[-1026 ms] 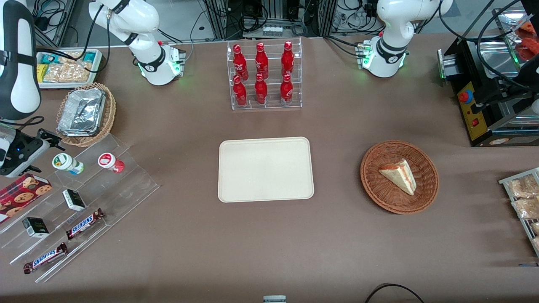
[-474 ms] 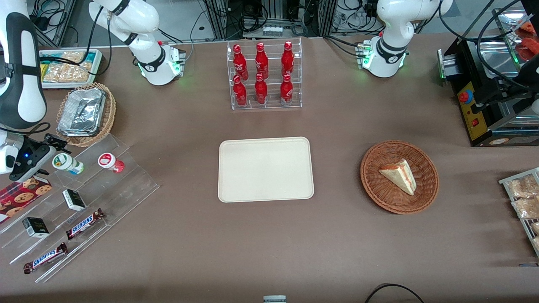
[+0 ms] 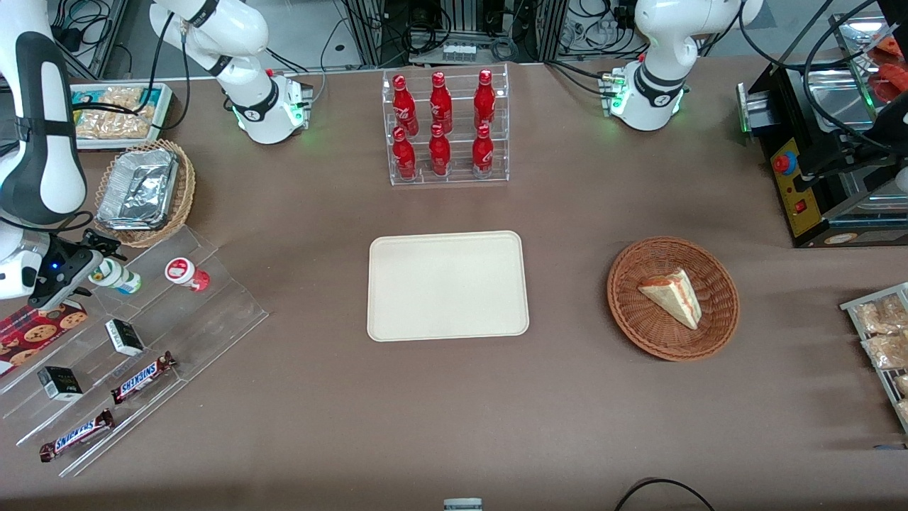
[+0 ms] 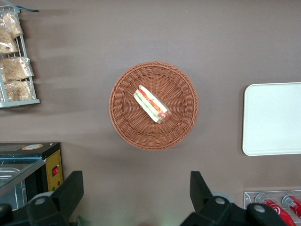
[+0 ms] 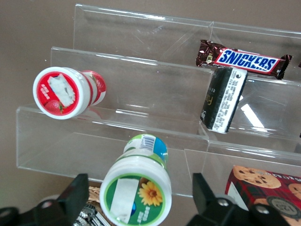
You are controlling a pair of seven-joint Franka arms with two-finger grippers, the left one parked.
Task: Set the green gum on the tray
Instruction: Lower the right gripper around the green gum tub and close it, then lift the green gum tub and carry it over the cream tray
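Nearest the front camera, two Snickers bars point(image 3: 142, 377) lie on the low steps of the clear acrylic rack point(image 3: 213, 312), toward the working arm's end of the table. One step up sit two small black boxes point(image 3: 125, 336), and a cookie box point(image 3: 39, 328) rests beside them at the rack's end. Up on the top step now — the green gum point(image 3: 117, 277) stands tilted, its white-and-green lid point(image 5: 135, 197) showing a sunflower print, bluish-green label on the body. The gripper point(image 3: 91, 261) is above it, fingers point(image 5: 70, 202) spread apart, not yet down around the lid and not touching it. Just beside the green gum, one step lower, stands the red-lidded gum bottle point(image 3: 187, 274), also tilted, apart from its neighbour. At table centre the cream tray point(image 3: 448, 285) lies flat with nothing on it, well apart from the rack. Toward the parked arm's end, a wicker basket point(image 3: 672, 298) holds a sandwich wedge point(image 3: 671, 297). Farther from the camera, a second wicker basket carries a foil container point(image 3: 138, 189), and farthest of all a clear stand holds six red cola bottles point(image 3: 443, 125).
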